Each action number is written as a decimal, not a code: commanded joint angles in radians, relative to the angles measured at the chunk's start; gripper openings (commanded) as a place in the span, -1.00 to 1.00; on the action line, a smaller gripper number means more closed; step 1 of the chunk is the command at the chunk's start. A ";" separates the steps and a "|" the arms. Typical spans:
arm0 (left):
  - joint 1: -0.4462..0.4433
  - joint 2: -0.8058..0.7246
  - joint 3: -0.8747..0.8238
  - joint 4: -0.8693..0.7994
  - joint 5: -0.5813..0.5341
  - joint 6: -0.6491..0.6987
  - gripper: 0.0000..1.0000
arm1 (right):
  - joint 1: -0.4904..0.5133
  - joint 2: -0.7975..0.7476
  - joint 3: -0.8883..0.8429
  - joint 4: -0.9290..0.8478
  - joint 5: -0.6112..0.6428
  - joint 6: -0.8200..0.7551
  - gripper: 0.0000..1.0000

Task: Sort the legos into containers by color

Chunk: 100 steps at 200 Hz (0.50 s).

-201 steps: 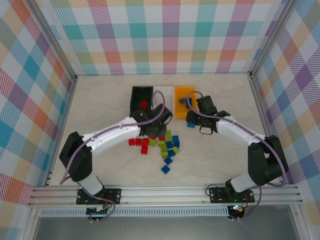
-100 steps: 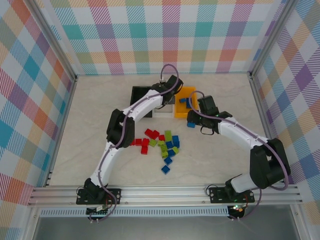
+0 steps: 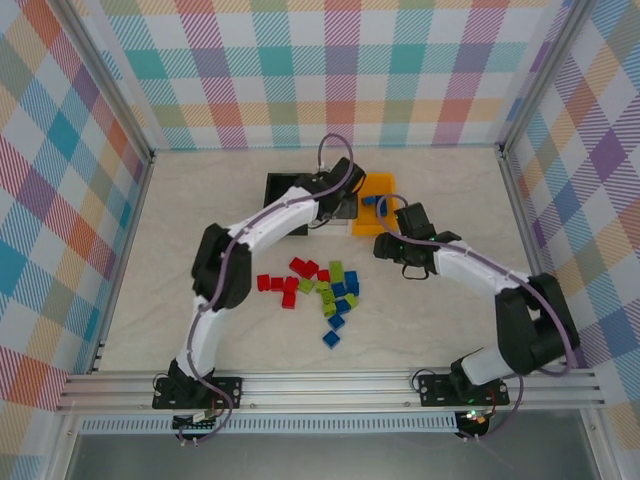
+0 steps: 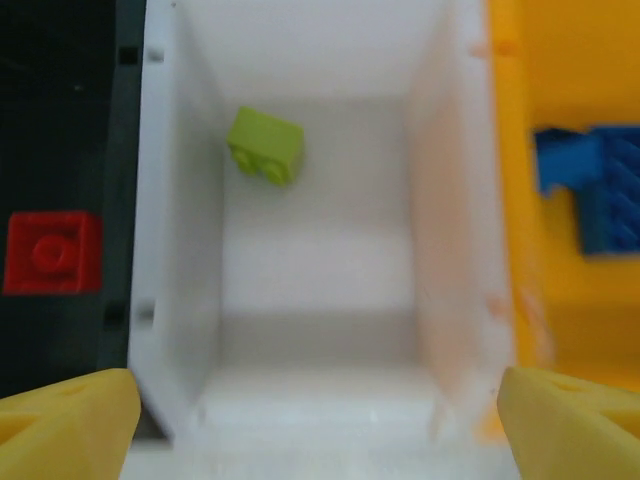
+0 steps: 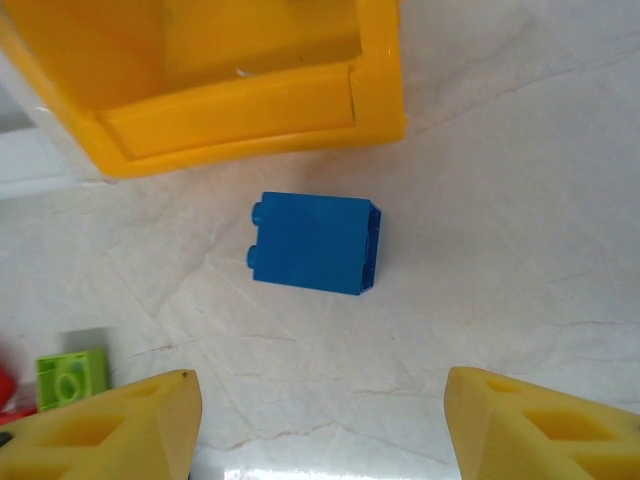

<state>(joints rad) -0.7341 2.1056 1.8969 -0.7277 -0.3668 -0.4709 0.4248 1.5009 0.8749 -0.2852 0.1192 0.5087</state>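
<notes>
Found one small lime-green plastic brick [image 4: 265, 145] lying tilted on the floor of the white open-topped rectangular plastic bin [image 4: 315, 250], toward its far left corner. Noted one red plastic brick [image 4: 52, 252], stud up, in the black plastic bin [image 4: 60, 120] on the left, and blue plastic bricks [image 4: 590, 190] in the orange-yellow plastic bin [image 4: 570, 60] on the right, with all three bins set side by side, wall to wall. Located the left pincer [image 4: 318, 400] directly above the white bin, yellow fingers [image 4: 65, 425] spread wide apart, nothing between them. Recorded a further blue two-stud brick [image 5: 315, 245] lying on its side on the pale marbled worktop [image 5: 500, 200], just beside the near wall of the orange-yellow bin, not touching it. Located the right pincer [image 5: 320, 385] over the worktop just short of that brick, fingers apart and gripping nothing. Noted a green brick [image 5: 72, 378], hollow underside up, at the left edge of the right wrist view. From the overhead camera, recorded the remaining loose bricks [image 3: 325, 290] clustered near the middle of the worktop, apart from the bins: reds mostly to the left, greens and blues to the right, one lone blue brick [image 3: 331, 339] lying nearest the arm bases. Observed the left arm [image 3: 260, 228] reaching across over the bins, the right arm [image 3: 470, 265] bent in toward the front of the orange-yellow bin.
</notes>
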 commanded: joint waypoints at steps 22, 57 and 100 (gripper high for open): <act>-0.076 -0.404 -0.408 0.204 0.022 -0.080 1.00 | -0.005 0.168 0.105 0.061 -0.007 0.005 0.32; -0.106 -0.662 -0.756 0.298 0.026 -0.130 1.00 | -0.004 0.266 0.173 0.072 0.034 0.007 0.31; -0.117 -0.825 -0.983 0.266 0.022 -0.197 1.00 | -0.001 0.344 0.228 0.042 0.064 0.001 0.21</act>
<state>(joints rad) -0.8440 1.3563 0.9890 -0.4721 -0.3424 -0.6060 0.4248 1.8103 1.0710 -0.2314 0.1528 0.5083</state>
